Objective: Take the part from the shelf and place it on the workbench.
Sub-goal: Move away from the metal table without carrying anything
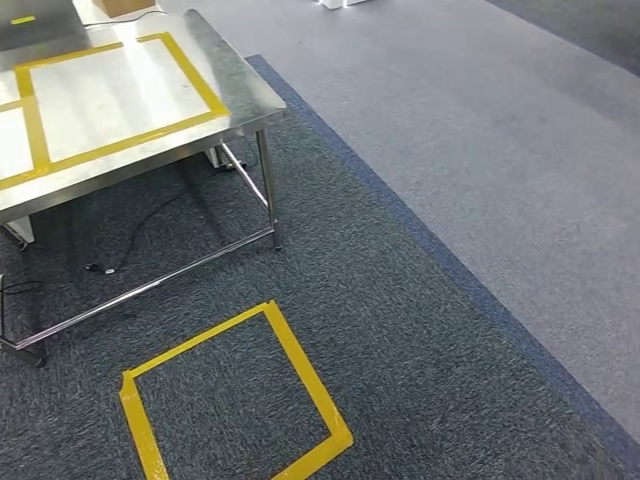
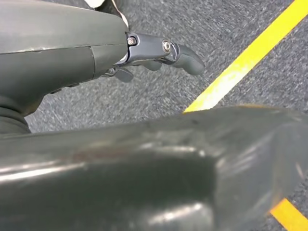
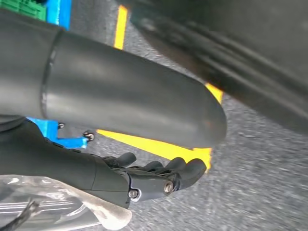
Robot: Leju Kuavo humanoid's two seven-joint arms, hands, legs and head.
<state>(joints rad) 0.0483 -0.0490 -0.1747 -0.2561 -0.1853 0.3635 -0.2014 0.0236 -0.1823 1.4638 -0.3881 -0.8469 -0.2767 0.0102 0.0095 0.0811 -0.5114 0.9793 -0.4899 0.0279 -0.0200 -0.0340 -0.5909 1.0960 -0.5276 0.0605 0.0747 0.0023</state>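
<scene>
The right hand [image 3: 145,179] is empty.

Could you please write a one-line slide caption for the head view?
Steel workbench marked with yellow tape, beside a yellow taped square on grey carpet.

You have a bare steel tabletop [image 1: 226,80] at far left; its legs [image 1: 268,190] and a cable [image 1: 128,250] obstruct underneath.
</scene>
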